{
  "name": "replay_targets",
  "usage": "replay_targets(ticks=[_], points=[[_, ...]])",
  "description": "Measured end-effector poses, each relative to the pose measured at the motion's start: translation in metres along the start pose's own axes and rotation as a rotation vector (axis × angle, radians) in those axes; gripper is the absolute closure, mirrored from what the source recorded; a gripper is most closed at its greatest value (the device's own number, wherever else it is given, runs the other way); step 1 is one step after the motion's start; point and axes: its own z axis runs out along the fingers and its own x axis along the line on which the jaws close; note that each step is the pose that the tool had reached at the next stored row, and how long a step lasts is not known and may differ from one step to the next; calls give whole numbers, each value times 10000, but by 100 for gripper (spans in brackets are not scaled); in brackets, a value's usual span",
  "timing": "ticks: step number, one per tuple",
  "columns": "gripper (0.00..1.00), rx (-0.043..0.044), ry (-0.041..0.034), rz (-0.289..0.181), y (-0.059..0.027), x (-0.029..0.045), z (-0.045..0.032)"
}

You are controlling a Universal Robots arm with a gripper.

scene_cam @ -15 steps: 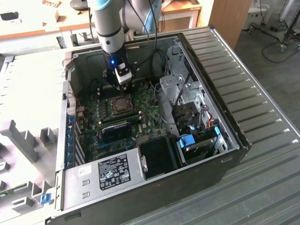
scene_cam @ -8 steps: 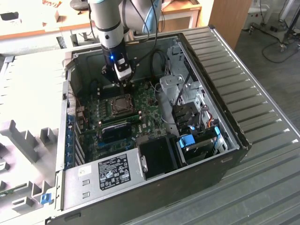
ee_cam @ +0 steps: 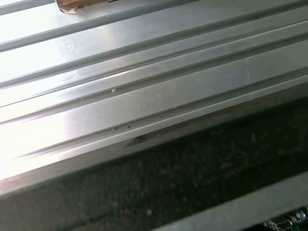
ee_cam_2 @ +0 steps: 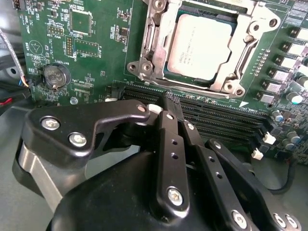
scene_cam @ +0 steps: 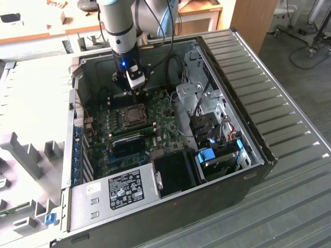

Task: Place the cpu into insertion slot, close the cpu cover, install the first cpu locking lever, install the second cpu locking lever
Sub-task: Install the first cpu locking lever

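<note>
Arm held vertical inside open black computer case. Black gripper pointed at green motherboard. Fingers clenched, nothing grasped, tips over long black memory slots. Silvery-grey square cpu seated in dark square insertion slot, beneath thin silvery cpu cover frame.

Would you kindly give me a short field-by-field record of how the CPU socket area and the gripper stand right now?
cpu: seated in the insertion slot, metal top showing
cpu cover: down, framing the cpu
gripper: shut, holding nothing, tips near the memory slots beside the socket
locking levers: latch state unclear
setting: motherboard inside an open computer case
</note>
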Motion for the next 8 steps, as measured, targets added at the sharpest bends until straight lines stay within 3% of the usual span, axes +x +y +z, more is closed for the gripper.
replay_targets(ticks=[6,8], points=[[89,12,-3,-3,-1,-1,0],[89,3,-40,-8,-2,0,3]])
